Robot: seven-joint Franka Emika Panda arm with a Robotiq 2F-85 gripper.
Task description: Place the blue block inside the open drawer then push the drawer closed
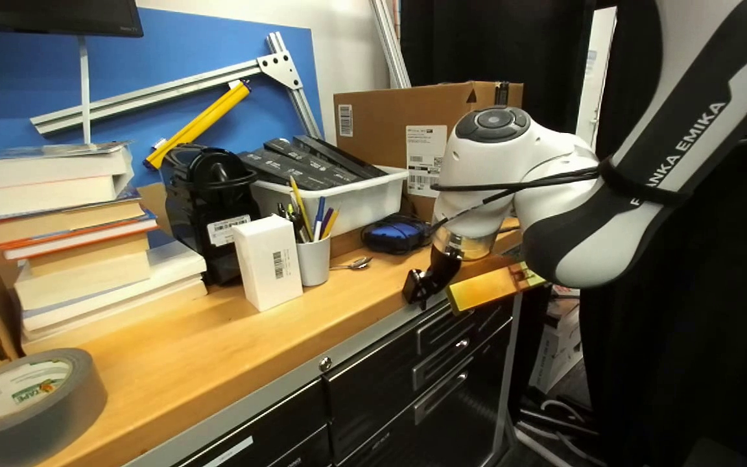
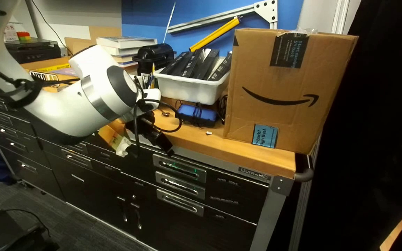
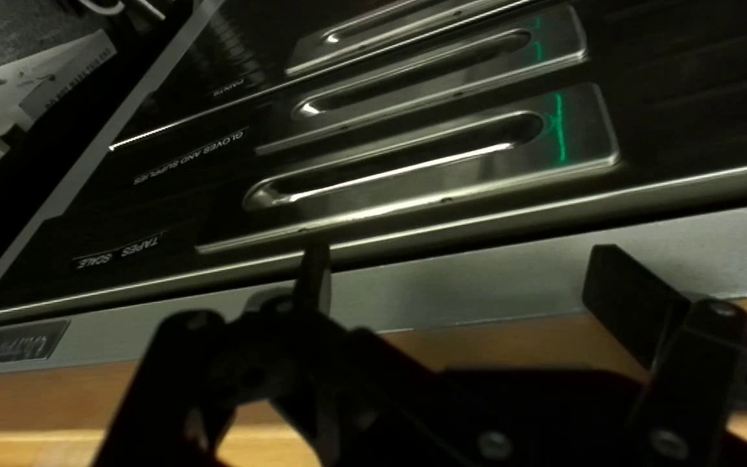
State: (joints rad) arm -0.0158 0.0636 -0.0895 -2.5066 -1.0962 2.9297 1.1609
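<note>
1. Here's our gripper (image 3: 462, 266): in the wrist view its two fingers (image 3: 633, 308) stand wide apart, and we see it has hold of nothing.
2. Take the white bin (image 1: 354, 211) as our landmark: in both exterior views that gripper hangs in front of it and lower, near the front of the counter (image 1: 218, 350).
3. And what's in the bin? Long black boxes (image 1: 312, 165), laid side by side at a slant, some rising above the rim.
4. In front of the bin, toward its left, we spot a pale cup (image 1: 314, 264) crowded with pens and pencils (image 1: 319, 217).
5. Farther left of the bin, there's a white carton (image 1: 268, 263) upright; its inside is hidden from us.
6. Over to the bin's right, a big cardboard box (image 2: 281, 115), printed tape (image 2: 287, 50) at its top edge, contents hidden from us too.
7. Well below the bin, under the counter, there's the top drawer (image 3: 406, 191), labelled for tapes and scale! Its front sits close to the metal edge (image 3: 451, 295); what's inside, we cannot see.
8. Now the blue block: we cannot tell where it is. What we do see in front of the bin, lying on the counter, is a cable-wrapped blue case (image 1: 394, 235).
</note>
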